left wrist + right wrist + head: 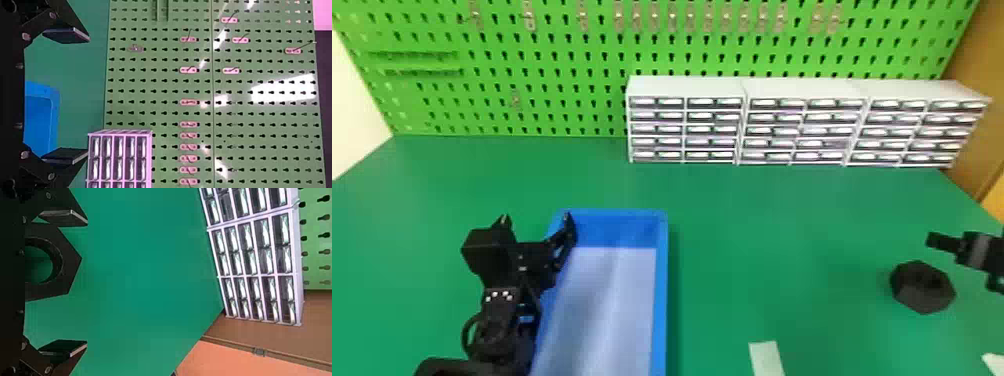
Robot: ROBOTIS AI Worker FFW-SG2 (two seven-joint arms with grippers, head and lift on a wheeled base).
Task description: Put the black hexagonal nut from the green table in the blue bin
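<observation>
The black hexagonal nut [922, 295] lies on the green table [757, 240] at the right, hole upward. My right gripper [944, 242] comes in from the right edge, over the table beside the nut. In the right wrist view that gripper [86, 283] is open, and the nut [70, 262] appears between its fingers, nearer one of them; no contact can be made out. My left gripper [537, 222] is parked open over the left rim of the blue bin [659, 300]. The left wrist view has the left gripper [87, 95] with nothing between its fingertips, and the bin [55, 121] beyond.
White drawer cabinets [684, 87] stand at the table's back right, before a green pegboard [557, 60] with metal hooks. A pale strip [766, 357] lies near the front, between bin and nut. Another pale piece [994, 364] is at the bottom right corner.
</observation>
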